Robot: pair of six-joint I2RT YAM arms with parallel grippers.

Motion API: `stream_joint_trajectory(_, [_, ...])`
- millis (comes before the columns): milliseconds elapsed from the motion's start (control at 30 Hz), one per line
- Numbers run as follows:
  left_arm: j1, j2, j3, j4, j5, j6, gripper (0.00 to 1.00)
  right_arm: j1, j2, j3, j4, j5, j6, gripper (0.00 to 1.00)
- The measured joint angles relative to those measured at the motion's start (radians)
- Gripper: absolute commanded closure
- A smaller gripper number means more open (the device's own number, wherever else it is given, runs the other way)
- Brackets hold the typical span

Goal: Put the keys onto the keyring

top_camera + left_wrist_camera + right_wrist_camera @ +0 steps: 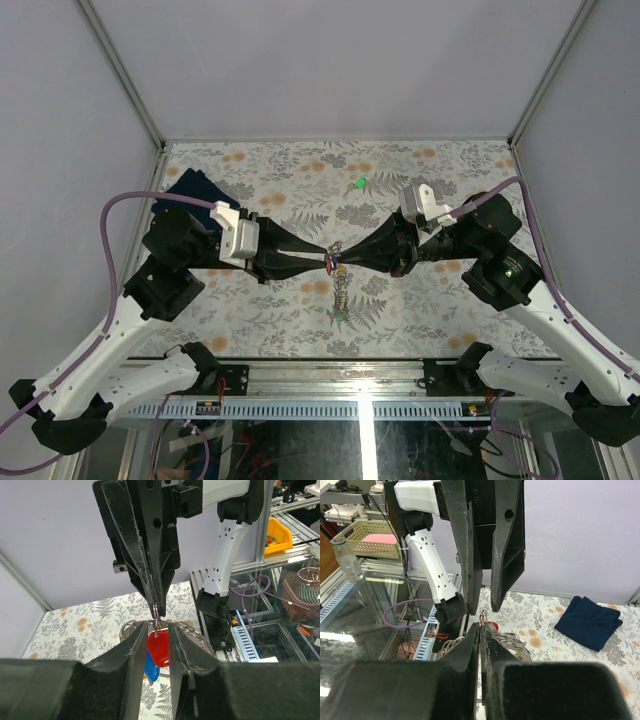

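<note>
Red key (159,649) in narrow-gapped left tool (159,631)

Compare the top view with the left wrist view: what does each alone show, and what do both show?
Top only: a green key lying apart on the table, and a blue cloth. Left wrist only: a yellow bin. Both: a red tag and a blue tag between the fingers of the left gripper, and the right gripper pinching the keyring.
</note>
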Motion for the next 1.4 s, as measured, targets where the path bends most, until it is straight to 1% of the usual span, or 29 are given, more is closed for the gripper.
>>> stream_joint_trajectory(200, [0.000,0.009,0.000,0.001,0.003,-0.004,0.80,0.000,0.000,0.000,0.002,0.000,0.004,1.00])
stream_joint_trajectory(467, [0.000,0.016,0.000,0.001,0.005,-0.005,0.88,0.000,0.000,-0.003,0.008,0.000,0.010,1.00])
stream_joint_trajectory(533, [0.000,0.020,0.000,0.001,0.008,-0.006,0.92,0.000,0.000,-0.004,0.011,0.000,0.012,1.00])
stream_joint_trajectory(600, [0.000,0.025,0.000,0.001,0.013,-0.008,1.00,0.000,0.000,-0.006,0.015,0.000,0.014,1.00])
stream_joint_trajectory(1000, [0.000,0.026,0.000,-0.002,0.017,-0.007,1.00,0.000,-0.015,-0.040,0.071,0.004,0.040,1.00])
stream_joint_trajectory(1400, [0.000,0.023,0.000,-0.002,0.013,0.000,1.00,0.000,-0.035,-0.092,0.211,0.028,0.128,1.00])
